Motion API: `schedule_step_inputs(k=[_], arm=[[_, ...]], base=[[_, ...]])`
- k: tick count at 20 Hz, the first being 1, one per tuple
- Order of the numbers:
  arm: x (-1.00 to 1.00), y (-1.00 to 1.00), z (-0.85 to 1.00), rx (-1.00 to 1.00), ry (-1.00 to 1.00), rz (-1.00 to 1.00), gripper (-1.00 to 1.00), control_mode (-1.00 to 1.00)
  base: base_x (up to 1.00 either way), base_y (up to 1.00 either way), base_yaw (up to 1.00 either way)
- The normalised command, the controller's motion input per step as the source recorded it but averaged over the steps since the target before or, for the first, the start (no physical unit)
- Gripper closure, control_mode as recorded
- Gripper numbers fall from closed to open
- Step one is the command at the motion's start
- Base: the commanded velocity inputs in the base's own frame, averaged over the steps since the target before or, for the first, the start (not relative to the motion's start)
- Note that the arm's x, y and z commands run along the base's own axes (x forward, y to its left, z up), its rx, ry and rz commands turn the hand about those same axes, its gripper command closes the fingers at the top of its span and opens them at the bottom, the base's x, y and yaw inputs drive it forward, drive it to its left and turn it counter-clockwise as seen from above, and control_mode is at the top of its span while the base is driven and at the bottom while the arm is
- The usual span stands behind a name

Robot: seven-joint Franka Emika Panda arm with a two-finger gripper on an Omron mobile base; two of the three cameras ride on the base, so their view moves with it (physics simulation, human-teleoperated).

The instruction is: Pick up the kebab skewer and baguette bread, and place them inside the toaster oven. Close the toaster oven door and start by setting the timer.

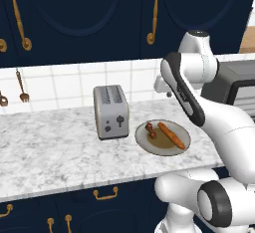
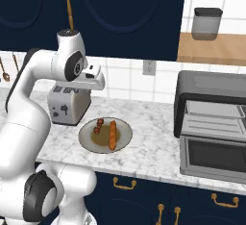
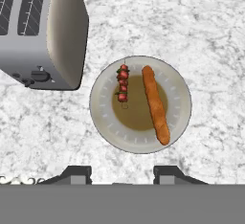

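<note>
A round grey plate (image 3: 180, 94) lies on the marble counter and holds both foods. The kebab skewer (image 3: 123, 82), short with dark-red chunks, rests on the plate's left half; the orange-brown baguette bread (image 3: 155, 104) lies beside it, apart from it. My gripper (image 3: 122, 174) hangs well above the plate, open, with nothing between its fingers. From the right base the skewer (image 2: 98, 125) and baguette (image 2: 113, 135) lie below the hand. The toaster oven (image 2: 211, 87) stands at the counter's right end, its glass door (image 2: 216, 156) dropped open and the wire rack showing.
A silver two-slot toaster (image 1: 110, 111) stands just left of the plate (image 1: 144, 145), close to its rim. The tiled wall runs behind, dark cabinets above. Bare marble (image 2: 149, 123) lies between the plate and the oven. A grey canister (image 2: 206, 23) sits on a high shelf.
</note>
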Motion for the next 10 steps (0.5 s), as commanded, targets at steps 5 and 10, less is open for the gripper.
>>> schedule_step_inputs(k=[5, 10], arm=[[0.00, 0.00, 0.00, 0.00, 0.00, 0.00, -1.00, 1.00], [0.00, 0.00, 0.00, 0.00, 0.00, 0.00, -1.00, 1.00]], base=[[0.00, 0.00, 0.00], [0.00, 0.00, 0.00]])
